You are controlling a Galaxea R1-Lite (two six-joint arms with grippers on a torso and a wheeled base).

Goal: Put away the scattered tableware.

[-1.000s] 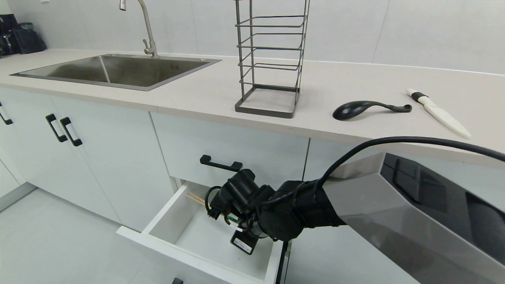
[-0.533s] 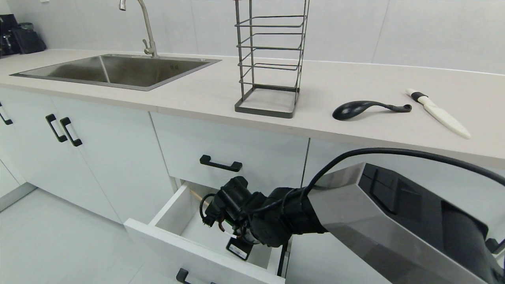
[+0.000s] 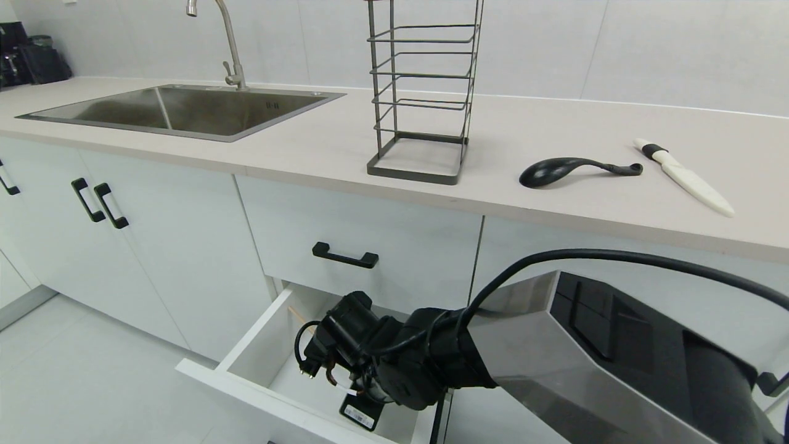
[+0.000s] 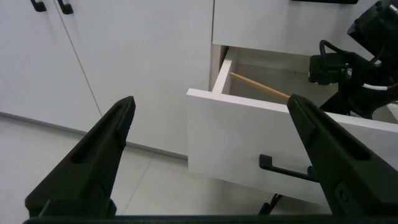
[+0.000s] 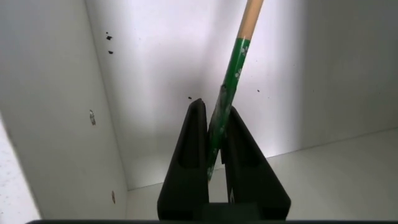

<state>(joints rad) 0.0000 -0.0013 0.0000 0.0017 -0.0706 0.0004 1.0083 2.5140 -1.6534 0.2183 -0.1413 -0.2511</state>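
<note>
Lower drawer [image 3: 256, 336] pulled out under the counter [image 3: 524, 132]; the drawer above it is shut, black handle [image 3: 344, 255] on its front.

Right claw [image 5: 213, 109] is down inside the open drawer, pressed together on a chopstick [image 5: 239, 56]. The stick has a green patterned band and a bare wood end. It slants toward the drawer's back left corner, and its far end is near the white side wall. One stick counted; cannot tell whether a second lies behind it.

The right wrist and its black cable hang over the drawer and cover much of the inside from above.

Left claw [image 4: 211, 106] is low, out in front of the drawer face. Its fingers are spread wide and grip nothing. It is apart from the drawer's front.

On the counter:
- One black spoon [image 3: 579, 169], lying right of the rack.
- One white knife [image 3: 684, 177], just beyond the spoon's handle end, not touching it.
- One wire rack [image 3: 422, 92], upright, between the sink and the spoon.
- One sink [image 3: 185, 111] with one tap [image 3: 225, 40], far left.

Two door handles [image 3: 111, 205] sit side by side on the cupboard under the sink.
</note>
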